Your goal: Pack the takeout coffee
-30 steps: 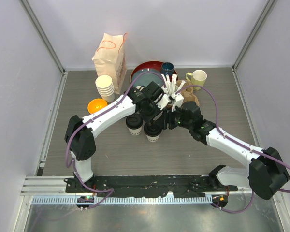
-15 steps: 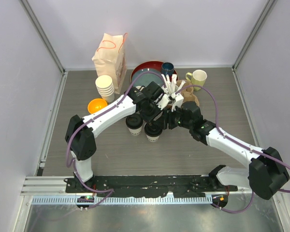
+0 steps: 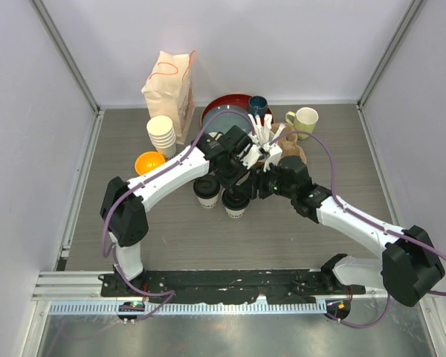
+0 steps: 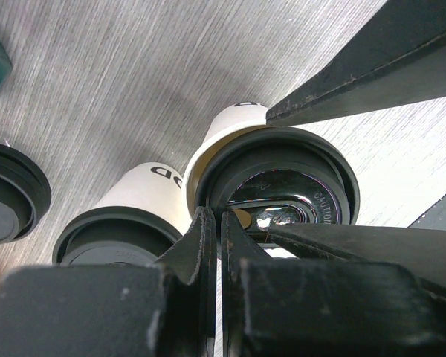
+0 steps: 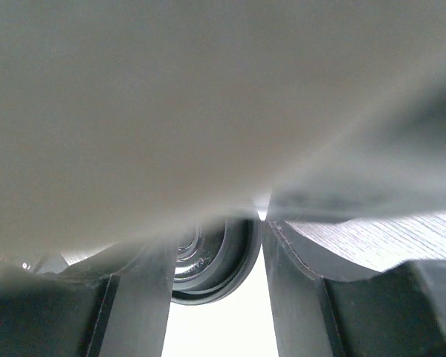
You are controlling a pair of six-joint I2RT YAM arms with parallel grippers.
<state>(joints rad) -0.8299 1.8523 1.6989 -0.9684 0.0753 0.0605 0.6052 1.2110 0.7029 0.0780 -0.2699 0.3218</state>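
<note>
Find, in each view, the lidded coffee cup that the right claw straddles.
Top external: cup at centre, right one of the visible pair.
Left wrist: centre-right, lid facing the camera.
Right wrist: bottom centre, only lid rim shows, apparently the same.
Shared landmark: the right claw's fingers either side of it.

I see a grey wood-grain table [image 3: 282, 245], boxed by plain pale walls [image 3: 282, 44] on three sides, aluminium posts [image 3: 67, 56] at the back corners. Light even, shadows faint. Brushed metal shelf [image 3: 230, 335] nearest me.
</note>
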